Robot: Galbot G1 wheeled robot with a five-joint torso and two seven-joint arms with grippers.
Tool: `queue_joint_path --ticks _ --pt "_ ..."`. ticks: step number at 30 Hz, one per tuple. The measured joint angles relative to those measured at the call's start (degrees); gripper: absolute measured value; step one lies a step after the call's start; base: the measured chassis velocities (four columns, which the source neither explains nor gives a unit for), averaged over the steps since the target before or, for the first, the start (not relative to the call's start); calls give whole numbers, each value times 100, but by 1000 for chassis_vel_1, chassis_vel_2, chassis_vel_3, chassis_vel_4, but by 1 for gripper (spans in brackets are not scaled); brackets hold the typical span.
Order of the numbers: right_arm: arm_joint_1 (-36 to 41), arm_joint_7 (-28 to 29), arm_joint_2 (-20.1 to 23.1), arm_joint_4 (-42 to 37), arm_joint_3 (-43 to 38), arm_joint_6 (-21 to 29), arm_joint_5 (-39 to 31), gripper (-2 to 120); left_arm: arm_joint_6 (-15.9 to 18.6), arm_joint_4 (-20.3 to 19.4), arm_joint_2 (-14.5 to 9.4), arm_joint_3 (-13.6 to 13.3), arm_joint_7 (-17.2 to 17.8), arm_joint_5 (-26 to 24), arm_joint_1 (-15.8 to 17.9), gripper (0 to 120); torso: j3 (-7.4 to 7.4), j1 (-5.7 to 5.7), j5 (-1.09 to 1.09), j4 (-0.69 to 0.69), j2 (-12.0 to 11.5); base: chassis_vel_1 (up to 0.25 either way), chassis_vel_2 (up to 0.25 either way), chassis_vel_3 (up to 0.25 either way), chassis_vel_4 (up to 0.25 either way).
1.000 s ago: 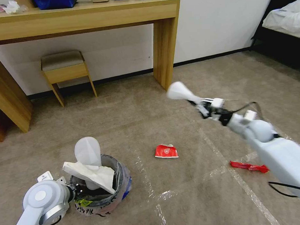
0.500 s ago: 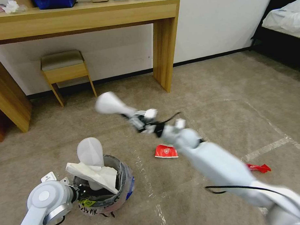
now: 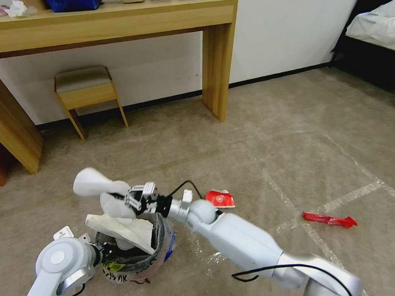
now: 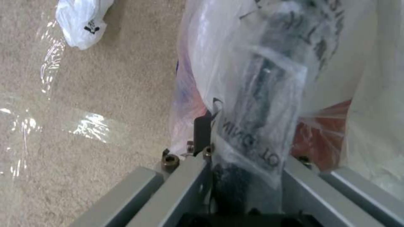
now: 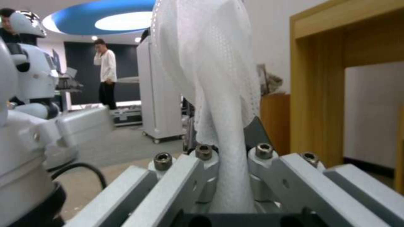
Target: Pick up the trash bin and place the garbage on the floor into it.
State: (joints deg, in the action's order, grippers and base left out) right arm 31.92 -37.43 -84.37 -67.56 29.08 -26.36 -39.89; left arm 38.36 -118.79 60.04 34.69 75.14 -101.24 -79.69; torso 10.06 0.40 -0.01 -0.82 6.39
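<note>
- The right gripper [image 3: 129, 198] hangs just above the trash bin [image 3: 160, 248], its jaws pinched tight on the narrow end of a white slipper sole [image 3: 91, 183], which sticks out sideways past the bin's far rim.
- From the right wrist view the sole [image 5: 210, 78] looks like thin dimpled fabric, bunched where the jaws squeeze it; I judge it very light and floppy, easy to hold by any edge and unlikely to slip.
- The left gripper [image 4: 235, 164] is clamped on the bin's wall and its clear plastic liner, at the side of the bin nearest the robot, holding the bin low over the floor [image 3: 257, 133].
- The bin seems light but soft-sided, and its bag looks slick, so the rim is the sensible place to hold it.
- Count inside the bin: one slipper sole [image 3: 115, 207] standing on end and one crumpled paper [image 3: 120, 230] draped across the opening.
- Count on the carpet: one squashed red carton [image 3: 219, 199] close beside the right arm, and one red wrapper [image 3: 329, 220] well apart to the right.
- A white plastic bag [image 4: 82, 22] also lies on the carpet near the bin.
</note>
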Motion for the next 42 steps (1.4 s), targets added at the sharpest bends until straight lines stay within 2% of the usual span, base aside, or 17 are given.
queue_joint_path --ticks 18,34,40,42 --pt "484 -174 -551 769 -30 -155 380 3 -2 -12 29 35 0 18 -33 0 0 0 0 0 0 0 0 0 0" --pt "681 -160 -574 985 -124 -195 563 3 -11 -93 -21 101 -1 -24 -93 0 0 0 1 0 1 0 0 0 0" --pt "766 -68 -576 1106 -192 -303 687 8 -11 -99 -18 123 0 -24 -122 0 0 0 1 1 1 0 0 0 0" --pt "780 -52 -542 1110 -194 -313 698 21 -11 -103 -18 125 -1 -34 -121 0 0 0 1 1 1 0 0 0 0"
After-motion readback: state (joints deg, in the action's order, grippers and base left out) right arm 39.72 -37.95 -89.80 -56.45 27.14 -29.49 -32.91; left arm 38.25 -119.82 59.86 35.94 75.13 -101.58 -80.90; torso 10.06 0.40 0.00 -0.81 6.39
